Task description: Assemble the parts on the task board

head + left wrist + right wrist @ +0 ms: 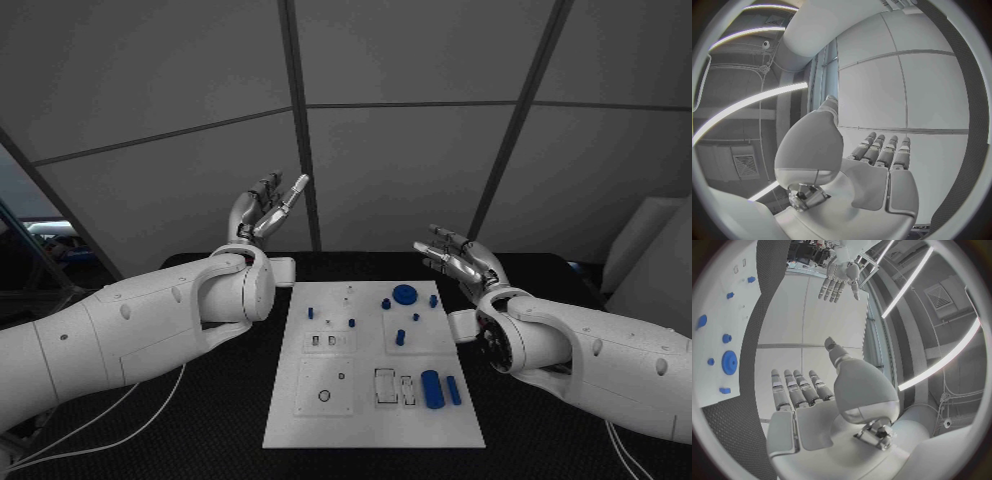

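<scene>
The white task board lies in the middle of the black table. Small blue parts stand or lie on it: a round gear-like disc, a small peg, two long blocks near its front right. My left hand is raised well above the table's far left, fingers spread and pointing forward, holding nothing. My right hand is lifted beyond the board's far right corner, fingers apart, empty. In the right wrist view the board's edge shows with the blue disc, and my left hand beyond it.
Cables trail over the table at the front left beneath my left arm. Grey wall panels rise behind the table. Black table surface lies on both sides of the board.
</scene>
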Robot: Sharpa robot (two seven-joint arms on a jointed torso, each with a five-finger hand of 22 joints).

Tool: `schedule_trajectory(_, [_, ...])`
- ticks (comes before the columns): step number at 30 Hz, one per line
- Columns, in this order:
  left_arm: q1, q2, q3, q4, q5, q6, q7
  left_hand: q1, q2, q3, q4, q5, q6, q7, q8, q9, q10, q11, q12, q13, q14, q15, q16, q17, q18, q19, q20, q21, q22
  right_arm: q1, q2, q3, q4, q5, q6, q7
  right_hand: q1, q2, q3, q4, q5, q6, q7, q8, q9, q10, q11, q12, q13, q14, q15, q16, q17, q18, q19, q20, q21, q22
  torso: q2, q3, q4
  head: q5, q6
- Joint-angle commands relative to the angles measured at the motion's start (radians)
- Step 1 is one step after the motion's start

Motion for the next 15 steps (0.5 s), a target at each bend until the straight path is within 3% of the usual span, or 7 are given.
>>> schedule_trajectory(1, [0.002,0.002,0.001,0.000,0.018,0.042,0.051,0.080,0.008,0.037,0.011,0.004,0.080,0.063,0.021,0.012,0.078,0.035,0.019,0.010,0.090,0.037,0.023,0.013,-0.021,0.041,0.027,0.020,0.010,0.004,0.002,0.000,-0.006,-0.081,0.123,-0.050,0.154,-0.016,0.022,-0.090,0.001,0.375,0.116,0.085,0.041,0.465,-0.007,0.106,0.036,0.461,-0.022,0.124,0.035,0.082,0.331,0.007,0.139,0.062,0.000,0.0003,0.0002,0.000,0.000])
schedule_trajectory(3, [0.002,0.002,0.001,0.000,0.018,0.042,0.051,0.116,0.013,0.056,0.006,0.007,0.175,0.094,0.045,0.025,0.203,0.081,0.049,0.026,0.217,0.029,0.057,0.030,-0.017,0.130,0.025,0.049,0.027,0.004,0.002,0.000,-0.007,-0.085,0.129,-0.053,0.163,-0.011,0.027,-0.099,-0.001,0.494,0.102,0.108,0.049,0.526,-0.025,0.117,0.032,0.546,-0.048,0.146,0.041,0.105,0.384,0.006,0.167,0.070,0.000,0.0003,0.0002,0.000,0.000])
schedule_trajectory(4, [0.001,-0.021,0.000,-0.012,-0.009,0.094,0.027,0.131,0.019,0.064,0.003,0.007,0.223,0.103,0.058,0.031,0.269,0.098,0.066,0.034,0.278,0.020,0.075,0.038,-0.010,0.175,0.026,0.065,0.036,0.008,-0.008,0.000,-0.064,-0.433,0.067,-0.072,0.167,-0.012,0.030,-0.104,-0.002,0.530,0.094,0.117,0.050,0.561,-0.038,0.124,0.032,0.592,-0.060,0.159,0.047,0.113,0.413,0.001,0.183,0.075,-0.001,-0.0003,-0.0071,-0.008,-0.013])
schedule_trajectory(5, [0.001,-0.026,0.000,-0.012,-0.015,0.103,0.022,0.151,0.028,0.073,-0.006,0.005,0.295,0.108,0.078,0.041,0.376,0.101,0.096,0.047,0.380,0.011,0.106,0.051,0.000,0.263,0.029,0.097,0.053,0.011,-0.007,0.000,-0.072,-0.465,0.064,-0.074,0.165,-0.015,0.035,-0.109,0.000,0.555,0.088,0.116,0.047,0.592,-0.051,0.121,0.026,0.634,-0.071,0.161,0.049,0.112,0.448,-0.010,0.201,0.080,0.000,0.0005,-0.0059,-0.010,-0.016])
schedule_trajectory(7, [0.001,-0.036,0.000,-0.010,-0.026,0.122,0.012,0.175,0.047,0.083,-0.022,0.006,0.432,0.119,0.118,0.060,0.568,0.091,0.151,0.069,0.550,-0.018,0.163,0.073,0.021,0.467,0.017,0.175,0.093,0.018,-0.006,0.000,-0.093,-0.558,0.067,-0.082,0.165,-0.013,0.052,-0.113,0.008,0.602,0.075,0.119,0.043,0.651,-0.069,0.118,0.024,0.720,-0.099,0.176,0.059,0.115,0.507,-0.036,0.234,0.091,0.002,0.0016,-0.0069,-0.010,-0.019])
schedule_trajectory(9, [0.000,-0.043,0.000,-0.007,-0.034,0.137,0.004,0.191,0.058,0.084,-0.042,0.005,0.551,0.110,0.151,0.075,0.650,0.072,0.176,0.073,0.634,-0.040,0.194,0.082,0.048,0.560,0.017,0.218,0.110,0.025,-0.005,0.000,-0.109,-0.623,0.073,-0.092,0.164,-0.017,0.064,-0.114,0.010,0.634,0.063,0.121,0.042,0.691,-0.079,0.113,0.023,0.779,-0.120,0.187,0.068,0.114,0.549,-0.057,0.262,0.102,0.004,0.0035,-0.0088,-0.009,-0.021])
schedule_trajectory(15, [-0.001,-0.083,-0.001,0.031,-0.076,0.206,-0.023,0.221,0.087,0.081,-0.091,0.005,0.661,0.076,0.170,0.074,0.785,0.030,0.191,0.065,0.791,-0.086,0.232,0.092,0.058,0.697,-0.014,0.268,0.121,0.055,0.009,0.000,-0.163,-0.851,0.126,-0.146,0.168,-0.043,0.086,-0.112,0.047,0.702,0.040,0.114,0.036,0.780,-0.113,0.086,0.023,0.962,-0.181,0.243,0.115,0.110,0.677,-0.127,0.389,0.164,0.018,0.0072,-0.0176,-0.007,-0.020])
